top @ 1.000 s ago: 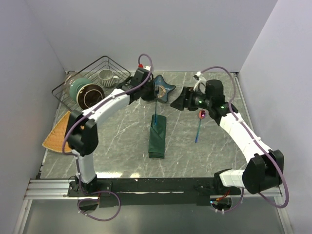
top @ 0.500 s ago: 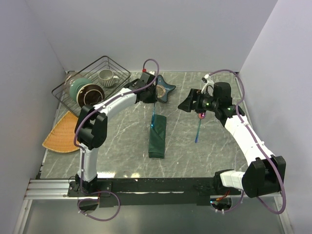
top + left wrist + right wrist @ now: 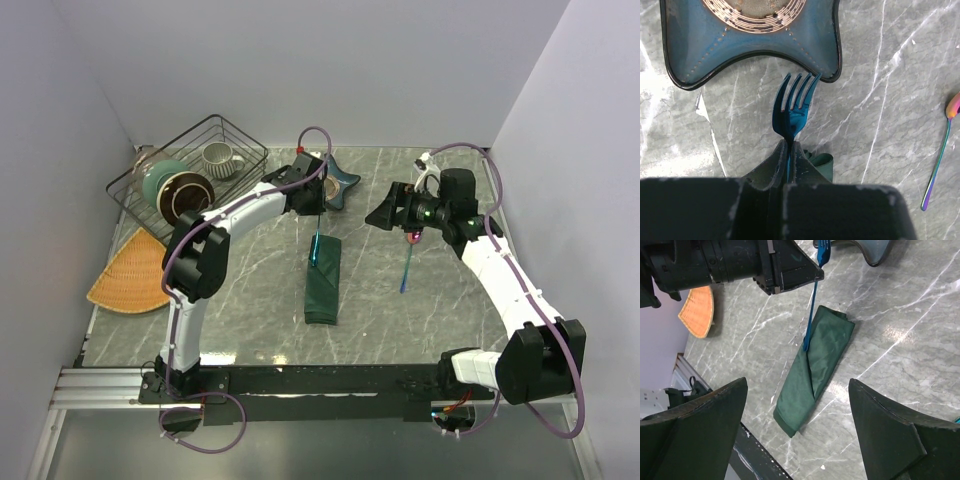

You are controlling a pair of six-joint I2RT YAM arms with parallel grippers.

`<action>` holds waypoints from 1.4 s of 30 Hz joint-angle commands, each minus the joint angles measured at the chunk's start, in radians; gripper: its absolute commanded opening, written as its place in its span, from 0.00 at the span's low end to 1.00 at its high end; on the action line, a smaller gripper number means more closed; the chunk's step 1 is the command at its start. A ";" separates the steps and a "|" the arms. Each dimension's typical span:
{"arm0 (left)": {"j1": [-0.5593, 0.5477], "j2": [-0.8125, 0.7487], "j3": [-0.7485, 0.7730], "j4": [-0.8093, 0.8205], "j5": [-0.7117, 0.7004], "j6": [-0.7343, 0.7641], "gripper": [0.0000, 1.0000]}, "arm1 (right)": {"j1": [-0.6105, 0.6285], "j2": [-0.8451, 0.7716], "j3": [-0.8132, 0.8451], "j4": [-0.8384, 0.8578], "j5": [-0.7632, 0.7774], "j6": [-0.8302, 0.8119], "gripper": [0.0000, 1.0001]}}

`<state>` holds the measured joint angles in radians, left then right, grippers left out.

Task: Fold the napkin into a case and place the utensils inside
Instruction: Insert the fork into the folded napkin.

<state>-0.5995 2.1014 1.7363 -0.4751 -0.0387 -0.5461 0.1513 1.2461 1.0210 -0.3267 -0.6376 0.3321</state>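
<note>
The dark green napkin, folded into a narrow case (image 3: 323,282), lies mid-table; it also shows in the right wrist view (image 3: 815,372). My left gripper (image 3: 311,203) is shut on a bright blue fork (image 3: 315,245), which hangs handle-down with its tip at the case's far end. In the left wrist view the fork (image 3: 795,107) sticks out of the closed gripper (image 3: 789,150), tines toward the star dish (image 3: 750,45). The pink-headed spoon (image 3: 407,262) lies on the table right of the case. My right gripper (image 3: 380,212) is open and empty, raised above the table; in its own view it (image 3: 797,381) looks down at the case.
The blue star-shaped dish (image 3: 337,181) sits just behind the left gripper. A wire basket (image 3: 150,165) with bowls and a mug stands at the back left. An orange-tan mat (image 3: 125,275) lies at the left edge. The spoon also shows in the left wrist view (image 3: 940,160).
The left arm swung its elbow to the right, and the fork now tilts with its tip at the case's top end. The right gripper pulled back to the right, away from the case.
</note>
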 commanded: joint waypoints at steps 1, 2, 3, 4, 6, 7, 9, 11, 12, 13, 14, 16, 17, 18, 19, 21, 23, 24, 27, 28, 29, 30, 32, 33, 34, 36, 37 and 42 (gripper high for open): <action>-0.008 -0.020 0.003 0.035 0.025 -0.035 0.01 | -0.013 0.000 0.028 0.006 -0.022 -0.004 0.90; -0.009 -0.024 -0.001 0.046 0.023 -0.038 0.01 | -0.012 0.003 0.025 0.009 -0.027 -0.001 0.90; -0.010 -0.032 -0.009 0.053 0.022 -0.046 0.01 | -0.012 0.003 0.025 0.011 -0.031 0.001 0.91; -0.011 -0.032 -0.008 0.058 0.022 -0.048 0.01 | -0.012 0.003 0.024 0.012 -0.036 0.004 0.91; -0.010 -0.020 0.014 0.052 0.016 -0.043 0.01 | -0.012 0.003 0.024 0.015 -0.039 0.007 0.92; -0.011 -0.015 0.025 0.046 0.011 -0.040 0.01 | -0.013 0.001 0.021 0.014 -0.040 0.008 0.92; -0.011 -0.008 0.031 0.055 0.003 -0.028 0.01 | -0.012 0.001 0.021 0.015 -0.043 0.008 0.93; -0.010 -0.006 0.029 0.058 0.002 -0.020 0.01 | -0.010 -0.002 0.024 0.011 -0.040 0.005 0.93; -0.011 -0.004 0.028 0.050 0.005 -0.018 0.01 | -0.012 -0.004 0.024 0.009 -0.036 0.002 0.93; -0.010 -0.004 0.026 0.046 0.008 -0.020 0.01 | -0.012 -0.005 0.025 0.003 -0.033 -0.001 0.93; -0.010 -0.006 0.019 0.041 0.011 -0.023 0.01 | -0.012 -0.007 0.027 0.002 -0.031 -0.004 0.93; -0.013 -0.015 0.002 0.036 0.020 -0.028 0.01 | -0.012 -0.008 0.030 -0.006 -0.030 -0.008 0.94; -0.013 -0.020 -0.018 0.035 0.023 -0.035 0.01 | -0.012 -0.008 0.033 -0.008 -0.030 -0.010 0.94; -0.017 -0.027 -0.024 0.032 0.026 -0.040 0.01 | -0.010 -0.008 0.033 -0.009 -0.031 -0.011 0.94; -0.019 -0.032 -0.032 0.024 0.029 -0.043 0.01 | -0.013 -0.005 0.036 -0.011 -0.031 -0.013 0.94; -0.028 -0.052 -0.052 0.016 0.031 -0.057 0.01 | -0.012 -0.005 0.037 -0.012 -0.033 -0.015 0.94; -0.036 -0.069 -0.073 0.018 0.030 -0.067 0.01 | -0.012 -0.004 0.039 -0.014 -0.039 -0.018 0.94; -0.039 -0.081 -0.080 0.018 0.031 -0.071 0.01 | -0.013 -0.004 0.037 -0.012 -0.040 -0.016 0.94; -0.048 -0.098 -0.095 0.001 0.031 -0.084 0.01 | -0.013 -0.001 0.039 -0.011 -0.045 -0.013 0.94; -0.048 -0.103 -0.101 0.001 0.031 -0.087 0.01 | -0.013 -0.002 0.036 -0.009 -0.048 -0.015 0.94; -0.051 -0.106 -0.116 0.000 0.031 -0.094 0.01 | -0.012 -0.002 0.037 -0.009 -0.050 -0.015 0.95; -0.051 -0.113 -0.121 -0.006 0.031 -0.097 0.01 | -0.012 -0.002 0.037 -0.009 -0.051 -0.015 0.95; -0.051 -0.119 -0.142 -0.011 0.031 -0.107 0.01 | -0.015 -0.001 0.037 -0.011 -0.054 -0.018 0.95; -0.054 -0.129 -0.147 -0.011 0.031 -0.112 0.01 | -0.013 -0.002 0.036 -0.014 -0.054 -0.019 0.95; -0.056 -0.136 -0.155 -0.008 0.031 -0.114 0.01 | -0.012 -0.004 0.036 -0.011 -0.054 -0.019 0.95; -0.059 -0.149 -0.170 -0.011 0.031 -0.120 0.01 | -0.012 -0.007 0.031 -0.012 -0.057 -0.019 0.95; -0.060 -0.152 -0.175 -0.016 0.031 -0.124 0.01 | -0.012 -0.008 0.027 -0.009 -0.057 -0.018 0.95; -0.063 -0.162 -0.207 -0.031 0.049 -0.140 0.01 | -0.010 -0.022 0.011 0.000 -0.060 -0.010 0.96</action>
<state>-0.6525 2.0014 1.5551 -0.4873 -0.0189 -0.6518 0.1459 1.2480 1.0210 -0.3458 -0.6853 0.3267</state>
